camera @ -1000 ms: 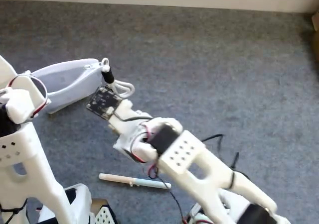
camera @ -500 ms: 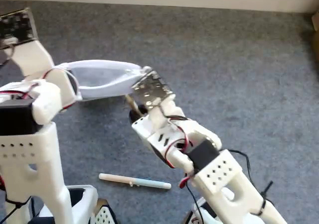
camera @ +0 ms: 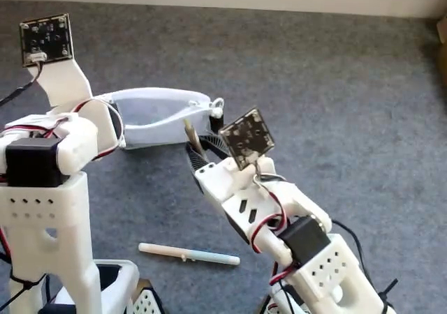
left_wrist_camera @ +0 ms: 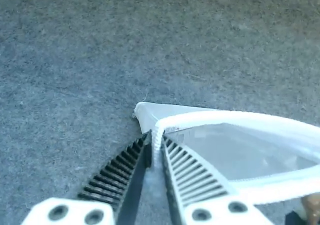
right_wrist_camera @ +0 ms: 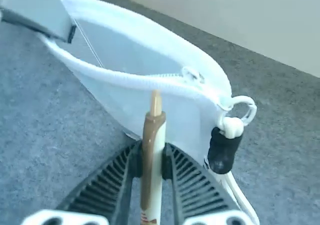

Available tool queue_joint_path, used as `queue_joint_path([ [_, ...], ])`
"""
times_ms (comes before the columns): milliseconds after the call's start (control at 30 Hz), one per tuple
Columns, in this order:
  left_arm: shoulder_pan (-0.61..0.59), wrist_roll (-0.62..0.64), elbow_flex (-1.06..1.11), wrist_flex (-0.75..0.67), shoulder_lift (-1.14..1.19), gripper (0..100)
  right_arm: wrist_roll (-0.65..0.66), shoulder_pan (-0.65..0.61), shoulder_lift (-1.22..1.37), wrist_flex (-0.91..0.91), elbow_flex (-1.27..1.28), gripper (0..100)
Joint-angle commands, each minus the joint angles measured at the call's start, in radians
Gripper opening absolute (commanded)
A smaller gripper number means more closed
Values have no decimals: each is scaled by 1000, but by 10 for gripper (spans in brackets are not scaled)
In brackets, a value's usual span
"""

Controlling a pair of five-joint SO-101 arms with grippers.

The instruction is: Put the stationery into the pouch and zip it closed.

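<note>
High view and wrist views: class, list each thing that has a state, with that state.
White translucent zip pouch: unzipped, mouth open, one end clamped.
Brown-and-white pen: gripped, tip at pouch rim, not inside.
Slim white pen: lying flat, untouched.
Left gripper: shut on pouch.
Right gripper: shut on that pen.

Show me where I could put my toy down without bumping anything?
The gray carpet right of the pouch in the high view is bare. It's crowded where the right gripper holds a brown pen at the pouch, and a white pen lies at the near edge.
</note>
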Motion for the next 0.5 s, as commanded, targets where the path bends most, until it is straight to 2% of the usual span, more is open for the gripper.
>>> queue_joint_path([
  [0,10,-11,-12,-8,-16,7,-110,12,-54,-28,-8,4],
  [200,8,-11,-12,-2,-16,7,-107,-25,-79,-82,-13,4],
  [467,-27,-11,-12,0,-16,7,-23,-31,-74,-522,-8,4],
])
